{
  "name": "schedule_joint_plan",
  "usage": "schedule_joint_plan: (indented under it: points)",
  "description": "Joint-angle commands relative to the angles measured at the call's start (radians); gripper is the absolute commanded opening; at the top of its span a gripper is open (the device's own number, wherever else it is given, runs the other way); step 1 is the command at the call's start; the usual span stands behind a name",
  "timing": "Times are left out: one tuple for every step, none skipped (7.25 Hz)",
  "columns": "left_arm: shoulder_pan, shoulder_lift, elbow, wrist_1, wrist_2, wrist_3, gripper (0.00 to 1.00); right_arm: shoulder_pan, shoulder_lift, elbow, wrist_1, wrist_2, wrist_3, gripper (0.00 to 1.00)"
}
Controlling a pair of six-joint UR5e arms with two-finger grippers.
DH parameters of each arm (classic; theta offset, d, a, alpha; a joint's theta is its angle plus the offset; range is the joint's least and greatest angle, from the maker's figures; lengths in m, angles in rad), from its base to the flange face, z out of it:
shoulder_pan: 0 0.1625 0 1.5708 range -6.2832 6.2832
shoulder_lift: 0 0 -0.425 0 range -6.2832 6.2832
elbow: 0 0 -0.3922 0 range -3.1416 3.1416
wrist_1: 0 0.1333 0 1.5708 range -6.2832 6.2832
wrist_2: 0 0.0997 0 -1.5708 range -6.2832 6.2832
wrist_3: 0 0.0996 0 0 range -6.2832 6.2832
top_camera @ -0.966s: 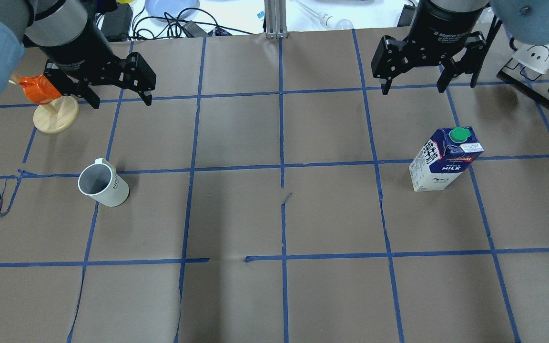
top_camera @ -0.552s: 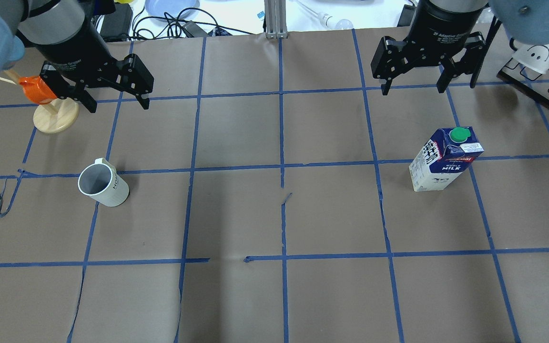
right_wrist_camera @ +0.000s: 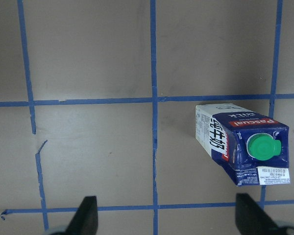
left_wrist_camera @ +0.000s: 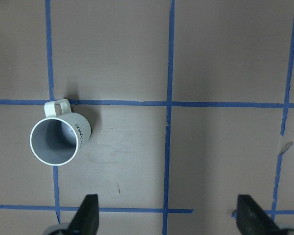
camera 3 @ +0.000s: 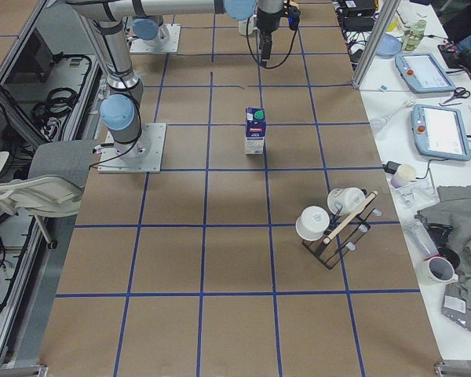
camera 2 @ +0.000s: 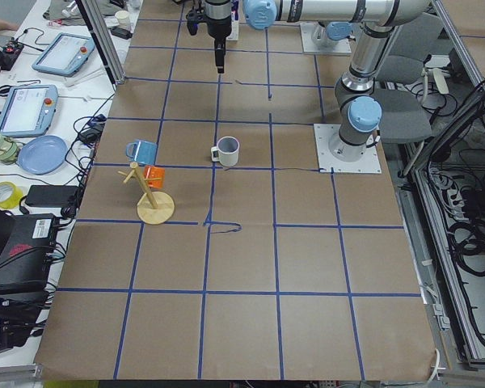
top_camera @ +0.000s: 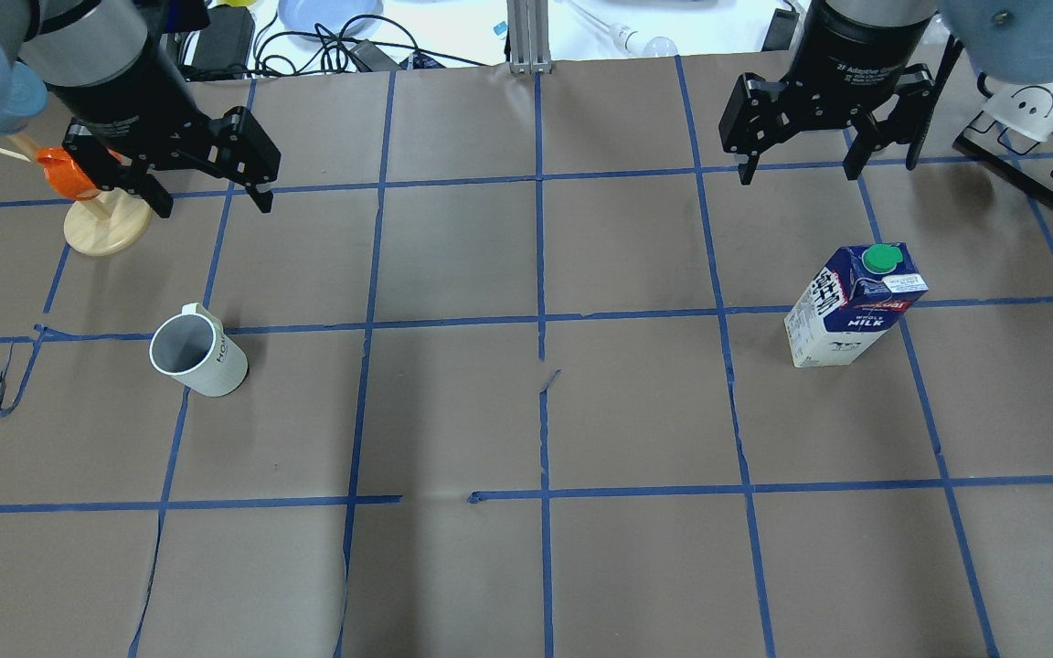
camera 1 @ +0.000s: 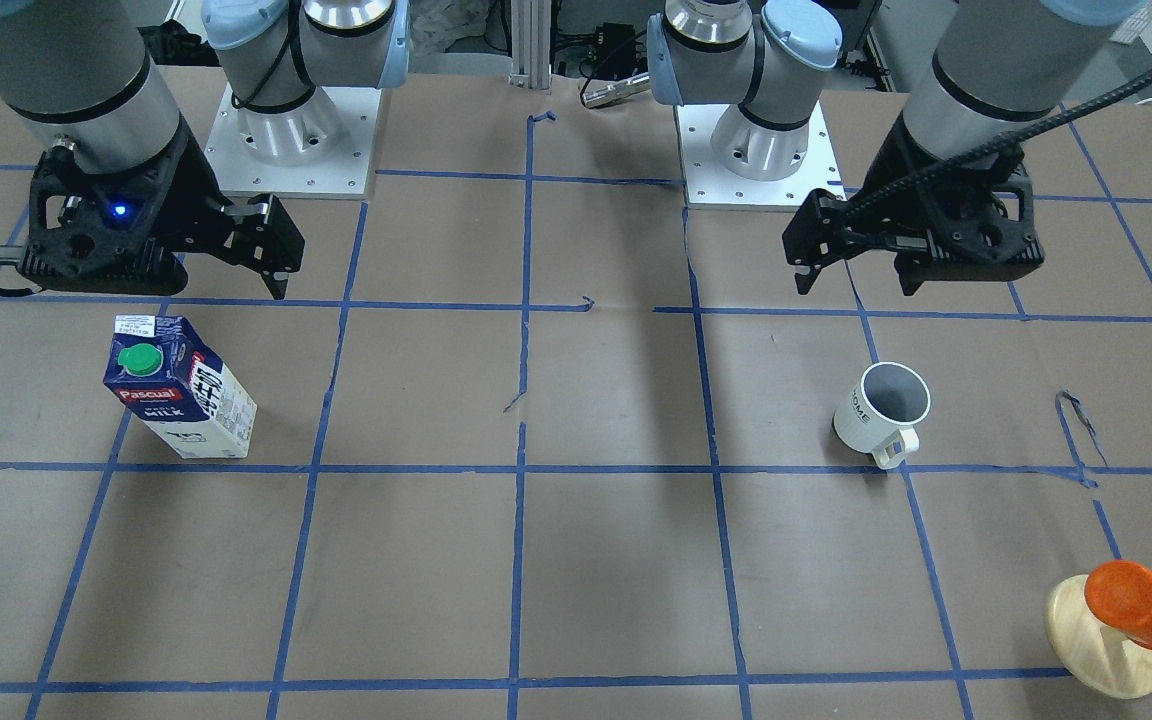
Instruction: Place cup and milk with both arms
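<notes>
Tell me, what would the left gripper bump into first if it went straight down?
Probably just the table. The left gripper points straight down, open, and the cup sits off to one side, so it would likely miss it.

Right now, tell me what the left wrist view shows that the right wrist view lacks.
Left wrist only: the cup, seen from above, its handle at a tape line. Right wrist only: the milk with its green cap. Both: the blue-taped table, plus an open end effector at the bottom edge, the left end effector and the right end effector.
</notes>
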Motion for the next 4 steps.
schedule_joint_plan:
  points:
    - [0.175,0.011,-0.070,-0.004,-0.013,0.192,1.00,-0.080,0.021,0.058,-0.006,-0.002,-0.088,1.00]
    - [0.205,-0.006,-0.142,0.012,-0.015,0.193,1.00,-0.147,0.030,0.098,-0.049,0.001,-0.130,1.00]
    - [0.208,-0.026,-0.212,0.120,-0.016,0.193,1.00,-0.187,0.037,0.141,-0.109,-0.002,-0.212,1.00]
    - [0.213,-0.040,-0.292,0.231,-0.015,0.199,1.00,-0.194,0.045,0.175,-0.146,0.000,-0.224,1.00]
